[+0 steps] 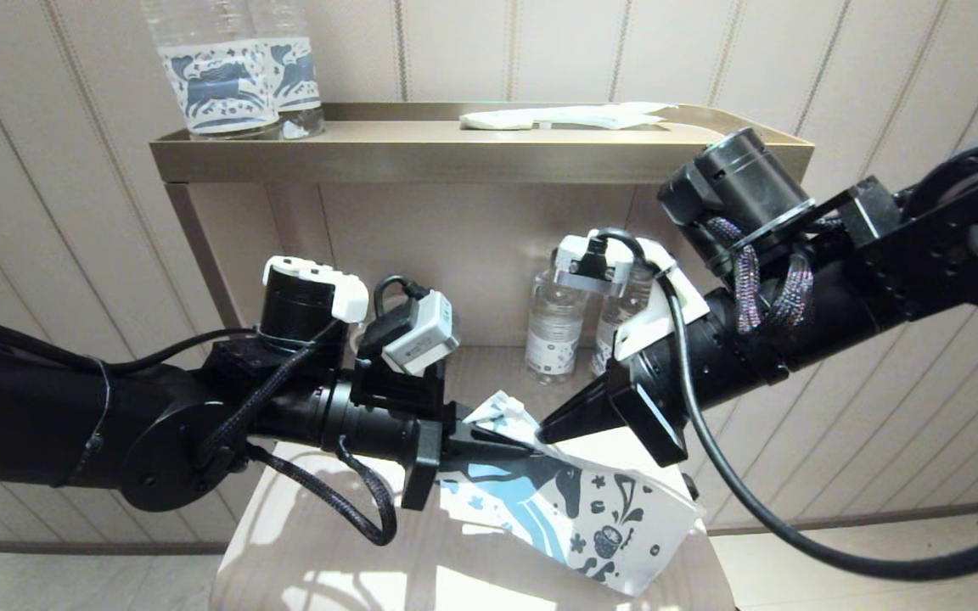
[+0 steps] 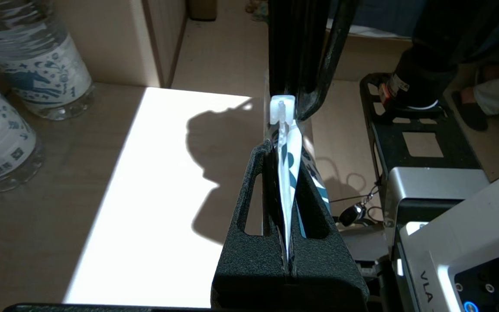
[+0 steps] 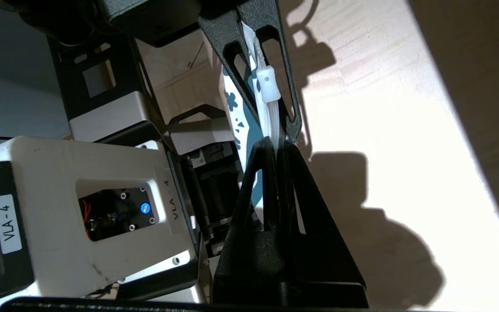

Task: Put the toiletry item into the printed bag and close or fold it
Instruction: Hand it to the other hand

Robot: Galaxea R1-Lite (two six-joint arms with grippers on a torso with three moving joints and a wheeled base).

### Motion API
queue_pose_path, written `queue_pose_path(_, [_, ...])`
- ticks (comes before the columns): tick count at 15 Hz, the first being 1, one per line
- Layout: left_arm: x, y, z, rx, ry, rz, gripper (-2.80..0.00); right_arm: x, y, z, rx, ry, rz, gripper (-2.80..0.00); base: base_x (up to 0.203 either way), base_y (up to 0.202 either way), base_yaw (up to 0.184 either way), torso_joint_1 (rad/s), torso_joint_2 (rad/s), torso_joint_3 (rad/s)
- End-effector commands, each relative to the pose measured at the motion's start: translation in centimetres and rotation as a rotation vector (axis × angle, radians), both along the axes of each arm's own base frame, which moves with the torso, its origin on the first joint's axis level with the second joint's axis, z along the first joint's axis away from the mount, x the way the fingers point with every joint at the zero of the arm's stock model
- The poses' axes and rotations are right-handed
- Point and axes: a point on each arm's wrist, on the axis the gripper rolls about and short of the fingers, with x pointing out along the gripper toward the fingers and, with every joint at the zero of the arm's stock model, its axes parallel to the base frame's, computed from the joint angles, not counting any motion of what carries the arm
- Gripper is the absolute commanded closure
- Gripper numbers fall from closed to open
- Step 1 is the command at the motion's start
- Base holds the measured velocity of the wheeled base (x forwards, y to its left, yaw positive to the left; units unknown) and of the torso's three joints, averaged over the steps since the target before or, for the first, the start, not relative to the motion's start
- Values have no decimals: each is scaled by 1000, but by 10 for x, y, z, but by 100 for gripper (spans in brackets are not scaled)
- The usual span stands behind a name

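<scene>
Two arms: reaching inward, meeting above the wooden table (image 1: 302,543).
Left gripper (image 1: 497,445): clamped on printed bag (image 1: 591,518).
Right gripper (image 1: 550,431): pinching the bag's top edge.

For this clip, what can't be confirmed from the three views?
- Toothbrush: not visible in any view; if inside the bag, the bag hides it.
- Bag's top edge: covered in the head view by the left gripper and right gripper.
- White slider: wrist views only; whether the zip is fully shut is unclear.
</scene>
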Motion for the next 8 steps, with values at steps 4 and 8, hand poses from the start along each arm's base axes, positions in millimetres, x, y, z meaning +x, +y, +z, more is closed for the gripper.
queue_pose_path(4, [0, 0, 0, -4, -4, -5, 0, 2, 0, 3, 20, -12, 0, 0, 0, 0, 0, 0, 0, 0])
queue_pose_path(8, [0, -3, 1, 13, -22, 49, 0, -6, -24, 21, 56, -43, -65, 0, 0, 0, 0, 0, 0, 0])
